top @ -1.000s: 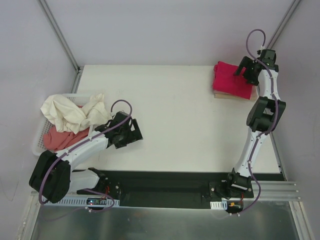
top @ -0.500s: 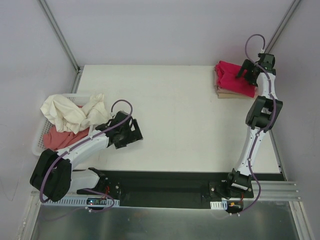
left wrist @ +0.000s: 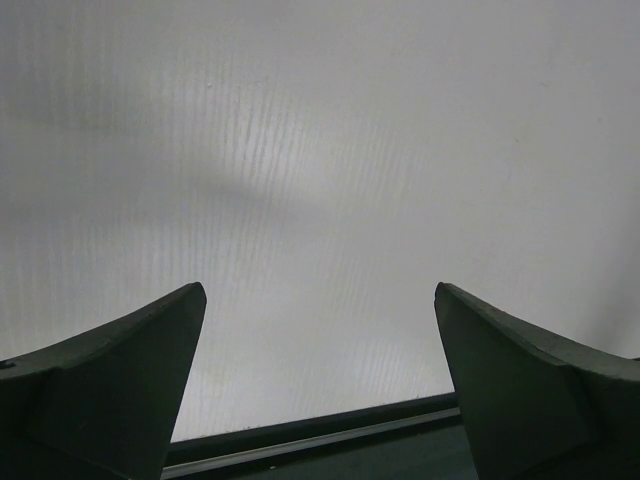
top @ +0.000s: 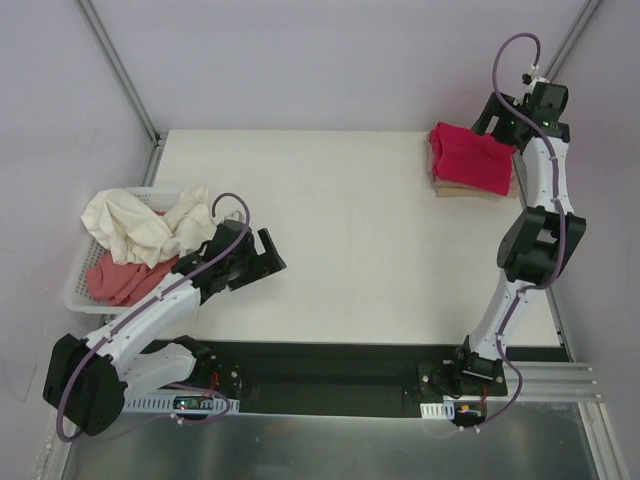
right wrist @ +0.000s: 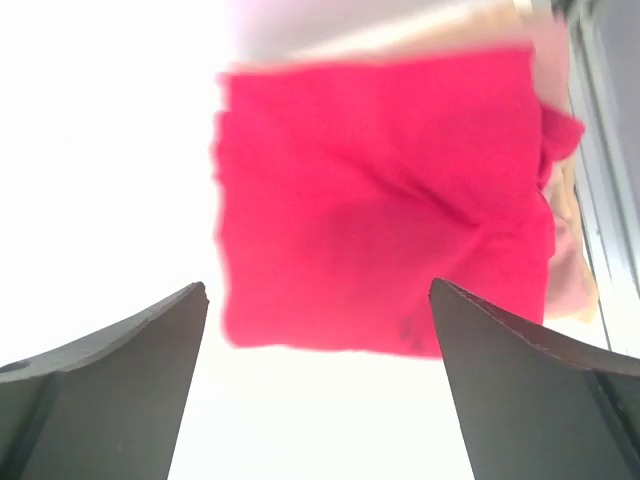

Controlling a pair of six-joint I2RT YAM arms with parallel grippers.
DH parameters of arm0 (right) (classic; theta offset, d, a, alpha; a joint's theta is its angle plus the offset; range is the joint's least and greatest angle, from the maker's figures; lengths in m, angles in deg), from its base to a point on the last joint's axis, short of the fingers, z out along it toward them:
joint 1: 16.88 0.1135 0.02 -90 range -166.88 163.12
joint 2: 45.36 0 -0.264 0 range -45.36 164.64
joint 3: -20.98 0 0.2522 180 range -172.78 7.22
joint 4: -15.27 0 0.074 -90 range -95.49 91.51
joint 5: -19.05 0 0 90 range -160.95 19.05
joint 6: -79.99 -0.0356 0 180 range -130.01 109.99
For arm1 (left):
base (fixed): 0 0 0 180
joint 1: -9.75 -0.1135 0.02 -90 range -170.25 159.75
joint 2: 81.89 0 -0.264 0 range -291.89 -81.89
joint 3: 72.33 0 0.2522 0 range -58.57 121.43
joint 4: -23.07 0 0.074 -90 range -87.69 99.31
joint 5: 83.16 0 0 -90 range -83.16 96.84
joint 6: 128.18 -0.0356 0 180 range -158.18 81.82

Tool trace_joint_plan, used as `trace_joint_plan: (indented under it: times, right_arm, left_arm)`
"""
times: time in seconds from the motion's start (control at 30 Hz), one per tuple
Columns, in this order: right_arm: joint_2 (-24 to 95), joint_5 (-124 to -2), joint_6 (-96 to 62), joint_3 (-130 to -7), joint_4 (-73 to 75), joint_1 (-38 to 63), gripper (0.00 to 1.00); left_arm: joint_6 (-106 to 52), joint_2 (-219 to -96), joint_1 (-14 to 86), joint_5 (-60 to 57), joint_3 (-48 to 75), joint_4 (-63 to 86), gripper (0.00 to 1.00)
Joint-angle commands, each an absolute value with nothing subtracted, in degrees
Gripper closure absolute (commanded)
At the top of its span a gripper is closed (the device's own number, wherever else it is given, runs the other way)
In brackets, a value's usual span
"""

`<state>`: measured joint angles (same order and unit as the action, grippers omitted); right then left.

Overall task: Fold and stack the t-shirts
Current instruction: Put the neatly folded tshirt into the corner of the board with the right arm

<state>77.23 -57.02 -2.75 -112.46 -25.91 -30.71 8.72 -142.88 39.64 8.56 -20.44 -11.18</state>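
A folded crimson-red t-shirt [top: 470, 158] lies on top of a tan folded shirt [top: 474, 190] at the table's far right; it lies in the middle of the right wrist view [right wrist: 385, 195], with the tan one showing at its edges [right wrist: 572, 270]. My right gripper [top: 503, 118] is open and empty, raised just beyond the stack. A cream t-shirt [top: 150, 222] and a salmon-pink t-shirt [top: 118, 276] lie crumpled in the basket at left. My left gripper [top: 262, 258] is open and empty over bare table right of the basket; its wrist view shows the table surface [left wrist: 320, 180] and its dark near edge.
The white lattice basket [top: 78, 280] sits at the table's left edge. A black rail [top: 330, 365] runs along the near edge between the arm bases. Metal frame posts stand at the back corners.
My right gripper has lifted off the red shirt and drawn back toward the far right corner. My left arm has shifted slightly, its gripper turning toward the table's middle.
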Motion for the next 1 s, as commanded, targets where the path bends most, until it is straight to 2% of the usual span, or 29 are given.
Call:
trace_joint_plan:
  times: [0.0,0.13,0.2,0.37,0.5,0.73,0.97]
  right_arm:
    - [64.61,-57.23,-1.31,-106.7,-25.29,-28.05,0.03]
    - [50.15,-59.43,-3.15,-90.12,-19.86,-24.1,0.03]
    - [44.06,-60.84,-5.17,-77.9,-15.65,-22.43,0.03]
    - [24.89,-69.35,-8.07,-57.94,-15.36,-14.52,0.03]
    - [9.89,-69.11,-12.64,-39.07,-15.01,-11.52,0.03]
    - [-11.85,-68.14,-17.57,-22.42,-17.91,-10.55,0.03]
    - [-20.65,-73.05,-15.37,-23.89,-23.44,-10.47,0.03]
  left_arm:
    - [6.91,-135.86,39.19,7.28,-22.36,-12.66,0.01]
    - [6.47,-130.33,39.19,8.16,-22.36,-13.19,0.01]
    - [6.38,-129.61,39.19,8.77,-22.1,-13.54,0.01]
    - [7.44,-129.87,39.19,9.13,-22.27,-13.98,0.01]
    - [9.01,-130.31,39.19,9.39,-23.94,-14.24,0.01]
    - [11.83,-129.52,39.19,7.55,-27.1,-14.42,0.01]
    - [14.38,-126.36,39.19,6.93,-30.27,-14.68,0.01]
